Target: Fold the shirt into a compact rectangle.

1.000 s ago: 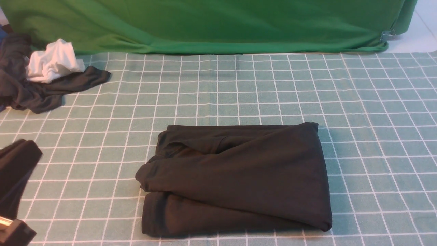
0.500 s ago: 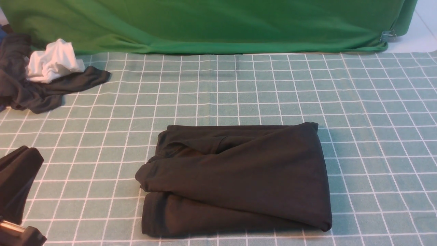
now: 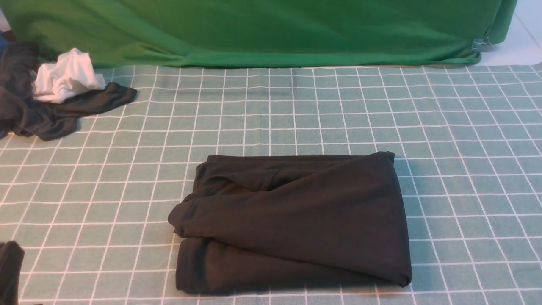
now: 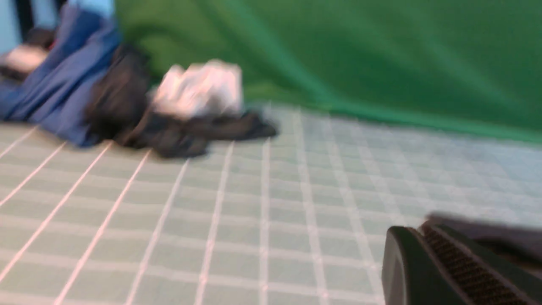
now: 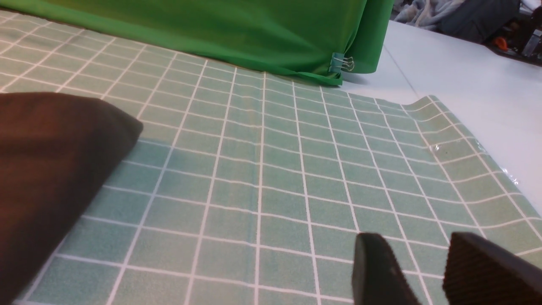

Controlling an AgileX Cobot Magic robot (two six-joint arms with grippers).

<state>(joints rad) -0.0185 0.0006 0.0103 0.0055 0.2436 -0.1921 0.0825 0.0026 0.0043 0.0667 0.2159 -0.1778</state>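
Note:
The shirt (image 3: 296,220) is black and lies folded into a rough rectangle on the checked cloth, in the near middle of the front view. No gripper touches it. Its right-hand end (image 5: 46,169) shows in the right wrist view. My left gripper (image 3: 8,271) is only a dark tip at the front view's lower left corner, well left of the shirt. In the blurred left wrist view its fingers (image 4: 423,231) press together with nothing between them. My right gripper (image 5: 417,245) is open and empty above bare cloth to the right of the shirt, out of the front view.
A dark grey garment (image 3: 46,114) bunched with a white cloth (image 3: 63,78) lies at the back left, with blue fabric (image 4: 55,89) beside it. A green backdrop (image 3: 254,29) closes the far side, clipped at its right (image 3: 480,43). The checked cloth's curled edge (image 5: 461,123) meets white tabletop.
My left gripper has drawn back toward the lower left corner of the front view and now barely shows. The shirt has not moved.

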